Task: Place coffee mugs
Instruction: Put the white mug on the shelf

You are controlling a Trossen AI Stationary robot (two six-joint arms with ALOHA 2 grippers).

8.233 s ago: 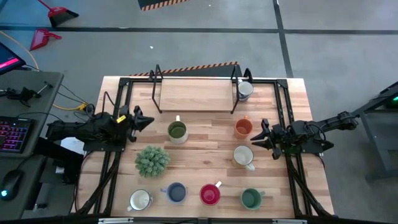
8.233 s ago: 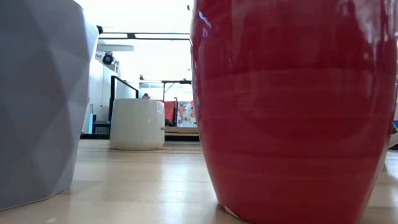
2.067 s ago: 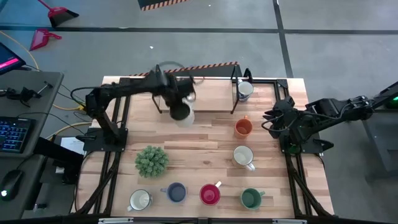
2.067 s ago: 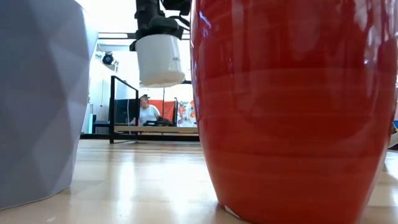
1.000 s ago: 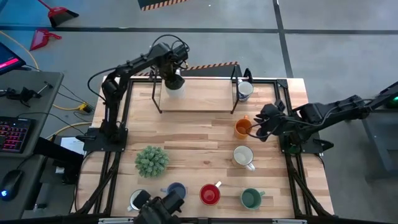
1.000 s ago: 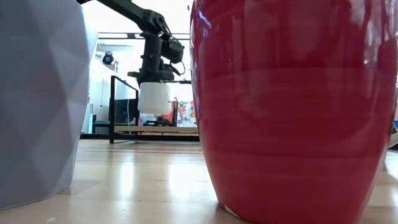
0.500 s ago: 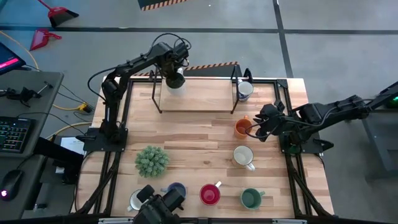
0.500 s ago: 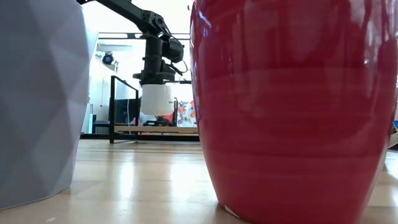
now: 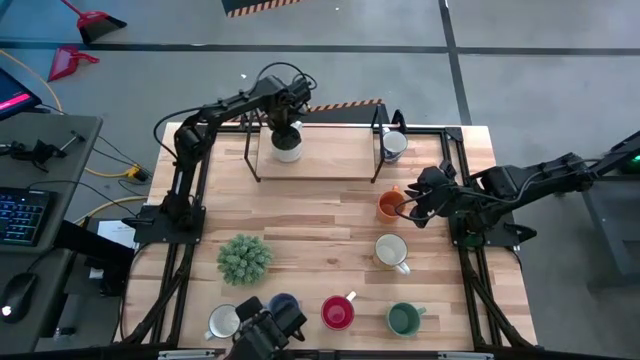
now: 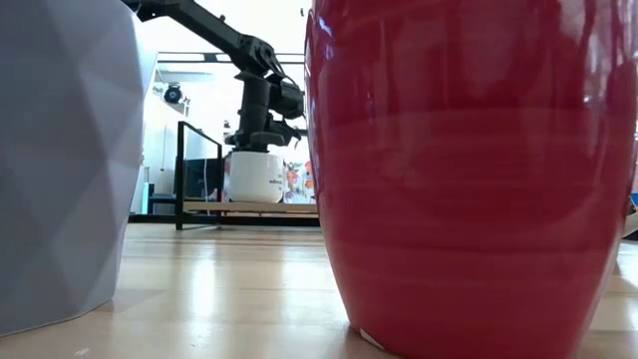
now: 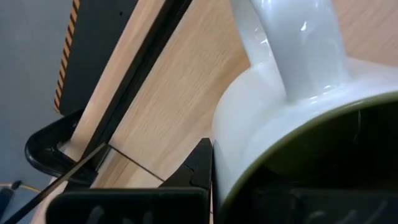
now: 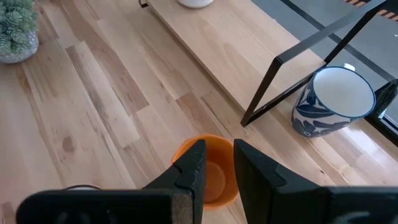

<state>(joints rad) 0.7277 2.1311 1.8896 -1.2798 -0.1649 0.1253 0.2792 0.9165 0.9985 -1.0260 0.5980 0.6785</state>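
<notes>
Your left claw [image 9: 286, 128] is out over the raised wooden shelf [image 9: 330, 155] at the far side of the counter [image 9: 320, 225], clamped tight on the rim of a cream mug with an olive-green inside [image 9: 288, 143]. In the low view the mug's base sits at shelf level, so it looks set down or nearly so; you're holding it by the rim so it goes down upright. From the left wrist, its handle [image 11: 298, 50] points away from the fingers.

Your right claw [image 9: 410, 207] is above the orange mug [image 9: 391, 206], on the counter just in front of the shelf. Its fingers stand narrowly apart well above it; they don't grip it yet.

A blue-patterned mug [image 9: 393, 145] stands by the shelf's right frame. The others wait on the counter near the plant [image 9: 245, 258].
</notes>
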